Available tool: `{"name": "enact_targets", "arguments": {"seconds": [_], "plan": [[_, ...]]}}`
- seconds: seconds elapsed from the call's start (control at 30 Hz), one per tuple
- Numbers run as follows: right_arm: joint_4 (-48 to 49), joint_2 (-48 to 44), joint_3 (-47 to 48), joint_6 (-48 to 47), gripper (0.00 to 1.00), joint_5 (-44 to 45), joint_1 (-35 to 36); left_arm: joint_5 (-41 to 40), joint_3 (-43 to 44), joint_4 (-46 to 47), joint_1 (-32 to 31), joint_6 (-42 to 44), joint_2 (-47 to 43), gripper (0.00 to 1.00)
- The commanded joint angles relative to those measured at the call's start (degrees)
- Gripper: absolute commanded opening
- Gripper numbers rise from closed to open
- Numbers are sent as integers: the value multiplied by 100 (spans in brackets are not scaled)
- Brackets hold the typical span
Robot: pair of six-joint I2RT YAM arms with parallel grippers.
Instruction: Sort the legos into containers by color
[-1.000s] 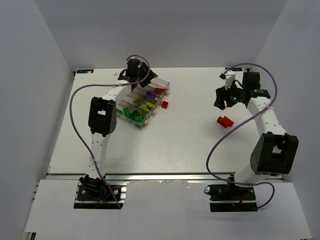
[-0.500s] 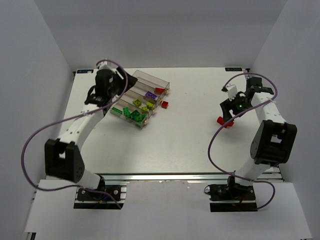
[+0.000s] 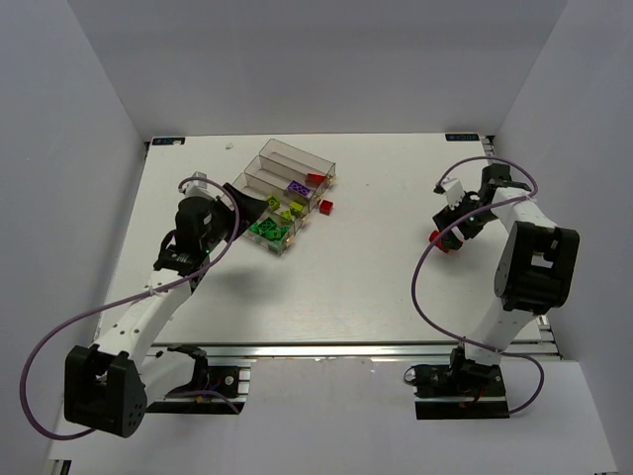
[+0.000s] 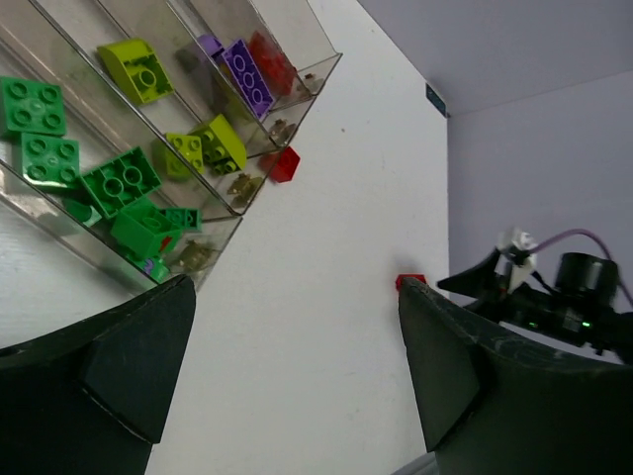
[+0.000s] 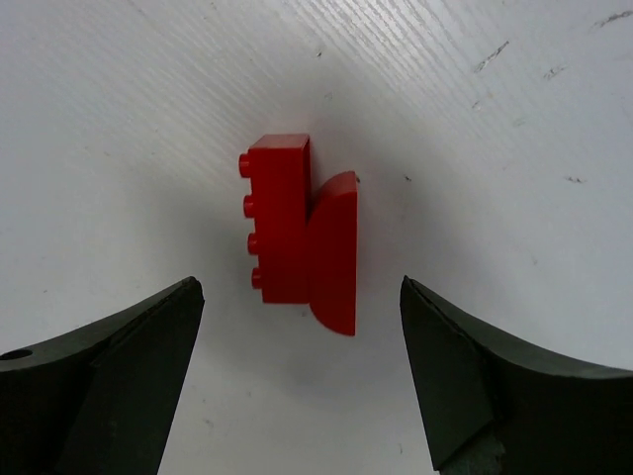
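The small red studded plastic brick (image 5: pixel 302 233) lies on the white table (image 5: pixel 495 119), well apart from the clear smoky bins (image 3: pixel 292 153), between the right gripper's (image 5: pixel 299 289) spread jaws, untouched; judged light, rigid and slick, it is best pinched across its flat long sides.

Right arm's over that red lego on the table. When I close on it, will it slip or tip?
The red lego looks like rigid plastic, so probably stiff and light. Its studs point sideways, so it may tip. The smooth curved brick against it could slip.
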Motion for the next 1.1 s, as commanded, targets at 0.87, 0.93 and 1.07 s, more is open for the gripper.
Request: {"name": "enact_targets", "arguments": {"seconds": [0.87,0.93,1.07], "plan": [[158,-657,759,609,0,-2447,1902,2275,395,2613,-740,-1325,1723,94],[395,-675,918,1178,0,-2588,2333,2240,502,2665,-801,-1316,1855,94],[607,-640,1234,1743,0,-2571,2922,2222,713,2701,-828,-1298,2014,94]]}}
